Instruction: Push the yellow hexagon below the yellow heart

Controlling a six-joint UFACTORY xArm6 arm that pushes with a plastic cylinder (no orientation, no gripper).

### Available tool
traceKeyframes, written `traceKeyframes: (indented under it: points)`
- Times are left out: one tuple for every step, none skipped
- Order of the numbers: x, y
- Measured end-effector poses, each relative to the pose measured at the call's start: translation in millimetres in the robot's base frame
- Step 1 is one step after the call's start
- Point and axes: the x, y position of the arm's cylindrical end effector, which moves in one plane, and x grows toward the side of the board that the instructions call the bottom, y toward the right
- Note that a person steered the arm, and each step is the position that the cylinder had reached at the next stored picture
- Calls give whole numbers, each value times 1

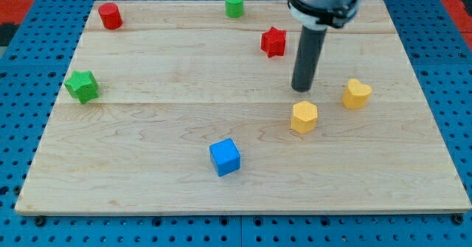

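Pale wooden worktop (pixel 184 188) sat on a blue pegboard (pixel 22 129). The tool was a plain rod — no jaws, nothing held — and my tip (pixel 303 90) stood just above the yellow hexagon (pixel 304 117) toward the view's top, apart from it. Yellow heart (pixel 356 94) lay to the tip's right, near. Judgement: the tip should swing round to the hexagon's left flank and push right and slightly down — slowly, staying clear of the heart.
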Motion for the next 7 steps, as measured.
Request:
traceKeyframes:
  points:
    - [-37,-15]
    - [-28,-43]
    - [-19,-36]
    - [6,-17]
    - [71,-24]
    - [111,3]
    - [149,48]
